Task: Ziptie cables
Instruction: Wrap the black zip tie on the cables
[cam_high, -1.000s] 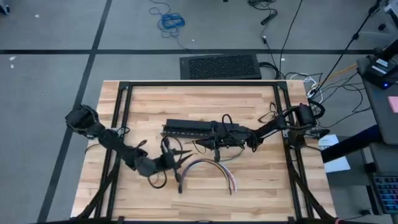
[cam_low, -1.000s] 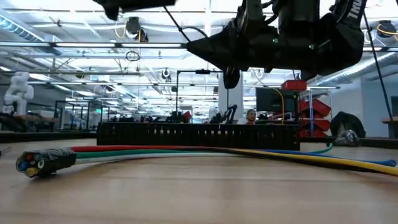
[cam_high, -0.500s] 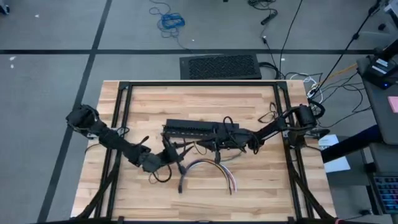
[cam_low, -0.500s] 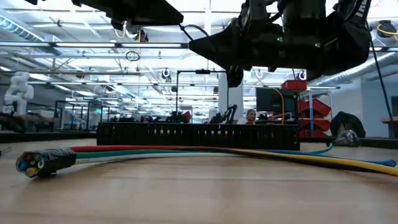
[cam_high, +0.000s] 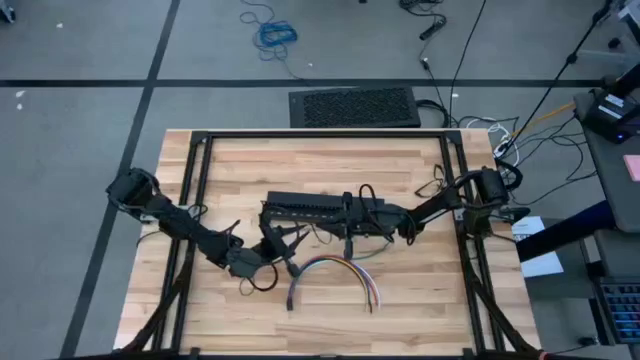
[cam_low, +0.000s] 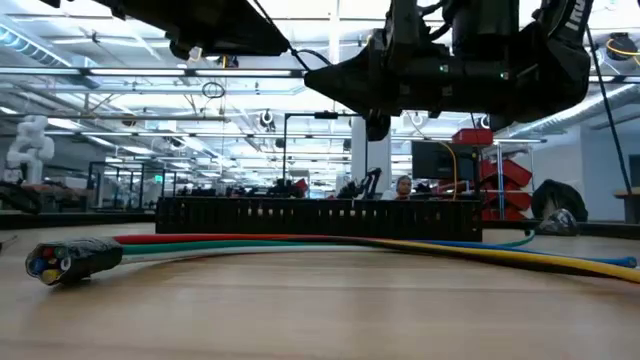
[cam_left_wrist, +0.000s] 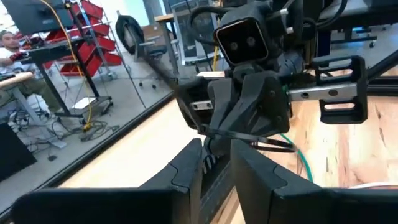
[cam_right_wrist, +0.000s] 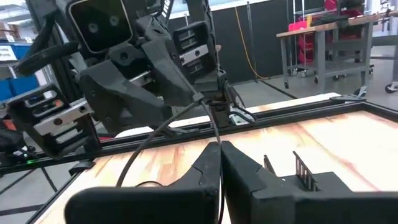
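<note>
The cables (cam_high: 330, 268) lie in an arch on the wooden table, on the near side of the black slotted bar (cam_high: 305, 208); the low view shows the cables (cam_low: 300, 242) flat on the wood with a dark wrapped end (cam_low: 65, 260). Above the table, between bar and cables, my left gripper (cam_high: 283, 242) and my right gripper (cam_high: 325, 231) meet tip to tip. The right one is shut on one thin dark ziptie (cam_right_wrist: 208, 121). The ziptie's free part curves away in a slack bow (cam_right_wrist: 140, 149). My left gripper has its two fingertips parted beside the ziptie, coming level from the table's left. The strip lies across the fingers and hangs clear of the table. My right gripper pinches the same ziptie (cam_right_wrist: 215, 138) at its fingertips, coming level from the table's right. The strip rises from the fingers (cam_right_wrist: 208, 163) to the left gripper.
The black slotted bar (cam_low: 320, 215) stands just on the far side of the grippers. A black frame (cam_high: 320, 135) runs around the tabletop. A loose dark loop (cam_high: 258, 283) lies near the left wrist. Bare wood (cam_high: 420, 300) lies on the near side of the cables.
My left gripper has gone toward the table's far edge and a little toward the right, up to the right gripper's tips. The cables and the bar have stayed in place.
</note>
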